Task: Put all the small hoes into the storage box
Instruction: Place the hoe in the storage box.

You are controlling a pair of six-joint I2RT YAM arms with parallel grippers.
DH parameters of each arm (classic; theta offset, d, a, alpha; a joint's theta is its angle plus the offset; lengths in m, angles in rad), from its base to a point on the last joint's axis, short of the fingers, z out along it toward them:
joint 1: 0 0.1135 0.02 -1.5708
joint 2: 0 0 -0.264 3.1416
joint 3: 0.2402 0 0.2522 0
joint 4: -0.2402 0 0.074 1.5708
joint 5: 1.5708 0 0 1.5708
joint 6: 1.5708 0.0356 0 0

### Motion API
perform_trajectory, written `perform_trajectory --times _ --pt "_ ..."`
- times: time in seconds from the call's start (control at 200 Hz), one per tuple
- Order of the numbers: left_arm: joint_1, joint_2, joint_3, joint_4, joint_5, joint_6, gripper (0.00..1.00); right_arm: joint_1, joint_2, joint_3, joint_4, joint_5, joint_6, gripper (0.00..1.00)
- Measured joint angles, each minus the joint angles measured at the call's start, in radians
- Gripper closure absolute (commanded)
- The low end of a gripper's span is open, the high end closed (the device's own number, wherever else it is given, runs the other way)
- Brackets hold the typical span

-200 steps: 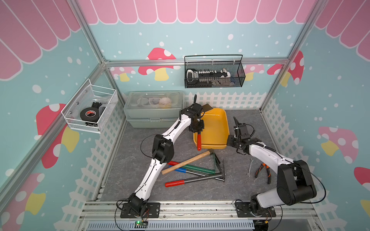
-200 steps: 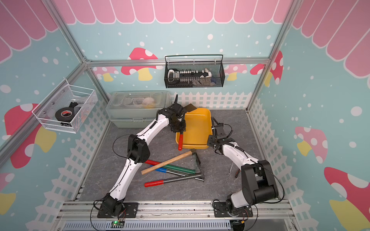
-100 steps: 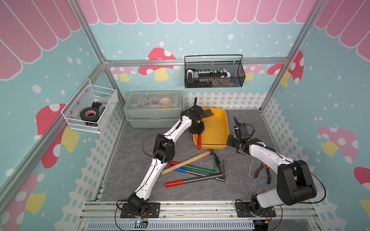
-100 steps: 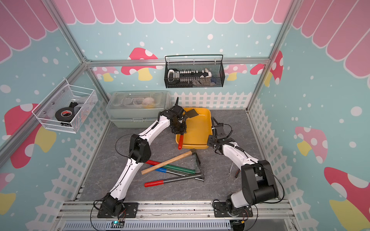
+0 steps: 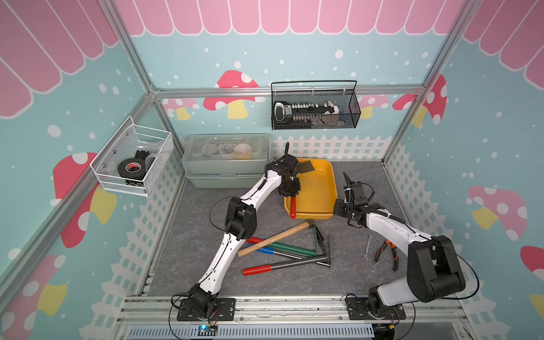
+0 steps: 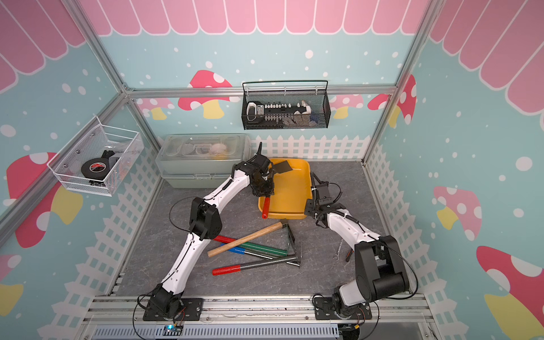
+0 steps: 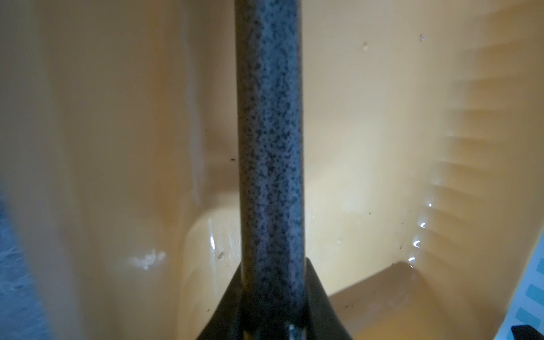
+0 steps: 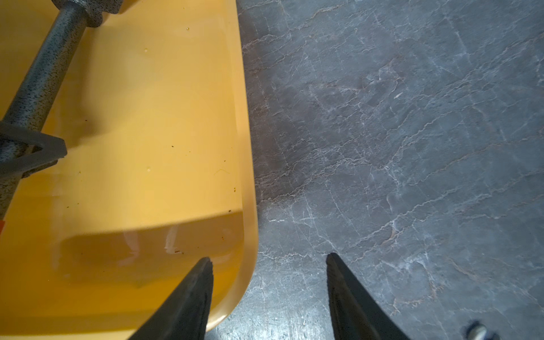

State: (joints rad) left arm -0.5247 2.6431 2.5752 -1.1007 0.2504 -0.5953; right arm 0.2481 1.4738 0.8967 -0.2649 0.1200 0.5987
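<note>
The small hoe [image 5: 293,207] has a speckled dark shaft [image 7: 269,147], a red grip and a dark blade [image 6: 283,167]. It lies along the left side of the yellow storage box [image 5: 319,188]. The red grip sticks out over the near rim and the blade is at the far end. My left gripper [image 5: 291,188] is shut on the shaft, a finger on each side [image 7: 273,263]. My right gripper [image 8: 269,258] is open at the box's near right corner [image 8: 247,265]. One finger is over the inside and one is outside, and neither clamps the rim.
A grey-green lidded case [image 5: 226,164] stands left of the box at the back. A wooden-handled hammer [image 5: 273,240] and several long tools [image 5: 285,263] lie in front of the box. Pliers [image 5: 388,253] and a wrench [image 5: 366,247] lie by the right arm. Wire baskets [image 5: 315,113] hang on the walls.
The left gripper has come down a little with the hoe, and the blade end now sits lower over the box. The right arm has not moved.
</note>
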Motion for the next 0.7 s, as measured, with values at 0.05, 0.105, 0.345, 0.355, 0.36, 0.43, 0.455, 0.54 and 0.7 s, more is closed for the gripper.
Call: perform_trajectory --times 0.05,0.105,0.345,0.355,0.36,0.43,0.455,0.54,0.7 --pt "0.000 0.000 0.000 0.008 0.004 0.000 0.74 0.000 0.000 -0.003 0.000 0.000 0.000 0.39" --pt "0.000 0.000 0.000 0.017 0.005 -0.003 0.74 0.000 0.000 -0.007 0.000 0.000 0.000 0.39" --pt "0.000 0.000 0.000 0.032 0.009 -0.008 0.67 0.000 -0.007 -0.013 0.000 0.000 0.000 0.37" --pt "0.000 0.000 0.000 0.032 0.010 -0.008 0.66 0.000 -0.008 -0.013 0.000 0.000 0.000 0.36" --pt "0.000 0.000 0.000 0.033 0.010 -0.008 0.66 0.000 -0.008 -0.013 0.000 0.000 0.000 0.36" --pt "0.000 0.000 0.000 0.036 0.012 -0.007 0.62 0.000 -0.018 -0.013 0.000 0.000 -0.005 0.32" --pt "0.000 0.000 0.000 0.039 0.013 -0.006 0.61 0.000 -0.023 -0.013 0.000 -0.001 -0.006 0.30" --pt "0.000 -0.003 -0.013 0.052 0.014 0.000 0.59 0.000 -0.044 -0.016 0.000 -0.008 -0.016 0.25" --pt "-0.001 -0.050 -0.076 0.072 0.011 0.026 0.55 0.000 -0.094 -0.039 0.000 -0.024 -0.039 0.19"
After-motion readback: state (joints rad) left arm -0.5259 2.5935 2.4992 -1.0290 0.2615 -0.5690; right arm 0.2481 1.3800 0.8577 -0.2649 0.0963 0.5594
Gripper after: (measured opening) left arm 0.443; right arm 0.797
